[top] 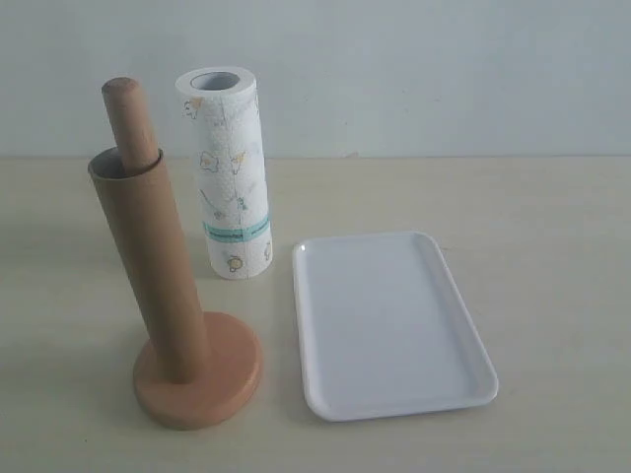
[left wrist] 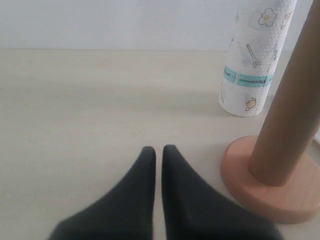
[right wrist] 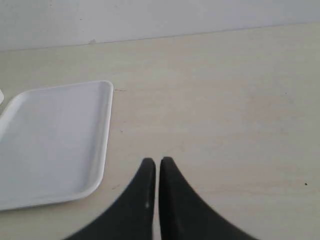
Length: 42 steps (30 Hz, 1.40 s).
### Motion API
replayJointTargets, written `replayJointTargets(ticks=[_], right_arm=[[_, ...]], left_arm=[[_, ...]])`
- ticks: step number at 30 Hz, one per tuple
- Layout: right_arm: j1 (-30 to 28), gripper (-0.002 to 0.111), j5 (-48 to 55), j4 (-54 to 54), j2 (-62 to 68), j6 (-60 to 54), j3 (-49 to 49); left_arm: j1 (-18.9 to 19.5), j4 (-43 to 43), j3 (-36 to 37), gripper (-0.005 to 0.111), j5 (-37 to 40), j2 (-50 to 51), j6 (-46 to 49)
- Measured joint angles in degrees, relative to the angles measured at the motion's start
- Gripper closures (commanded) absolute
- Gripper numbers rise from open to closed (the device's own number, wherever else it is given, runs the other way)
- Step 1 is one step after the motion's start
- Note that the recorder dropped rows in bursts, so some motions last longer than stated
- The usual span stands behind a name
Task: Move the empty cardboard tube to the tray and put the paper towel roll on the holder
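The brown cardboard tube [top: 148, 266] sits slipped over the dowel of the wooden holder [top: 202, 389], whose rounded top [top: 128, 113] sticks out above it. Behind it the paper towel roll [top: 227, 172] stands upright on the table. The white tray [top: 385, 320] lies flat to the right, with nothing on it. Neither arm shows in the exterior view. In the left wrist view my left gripper [left wrist: 158, 150] is shut on nothing, short of the holder base [left wrist: 272, 182], the tube [left wrist: 290, 105] and the towel roll [left wrist: 252, 65]. My right gripper [right wrist: 157, 161] is shut on nothing beside the tray [right wrist: 55, 135].
A pale wooden tabletop [top: 552, 236] stretches around the objects, ending at a plain light wall [top: 444, 69] behind.
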Motion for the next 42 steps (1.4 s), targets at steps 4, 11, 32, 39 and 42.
replayJointTargets(ticks=[4,11,32,39,42], right_arm=[[0.0,0.106,0.0,0.0,0.0,0.0,0.0],[0.0,0.106,0.0,0.0,0.0,0.0,0.0],[0.0,0.106,0.0,0.0,0.0,0.0,0.0],[0.0,0.106,0.0,0.0,0.0,0.0,0.0],[0.0,0.106,0.0,0.0,0.0,0.0,0.0]], left_arm=[[0.0,0.0,0.0,0.103,0.0,0.0,0.0],[0.0,-2.0,-4.4,0.103,-0.2,-0.1,0.0],[-0.1,-12.6,-20.8,0.103,-24.8,0.1,-13.4],[-3.9,-8.8,-38.2,0.103,-6.7,10.8,-6.6],[-6.6,-13.9,-43.3,0.103,4.3,18.8,3.9]])
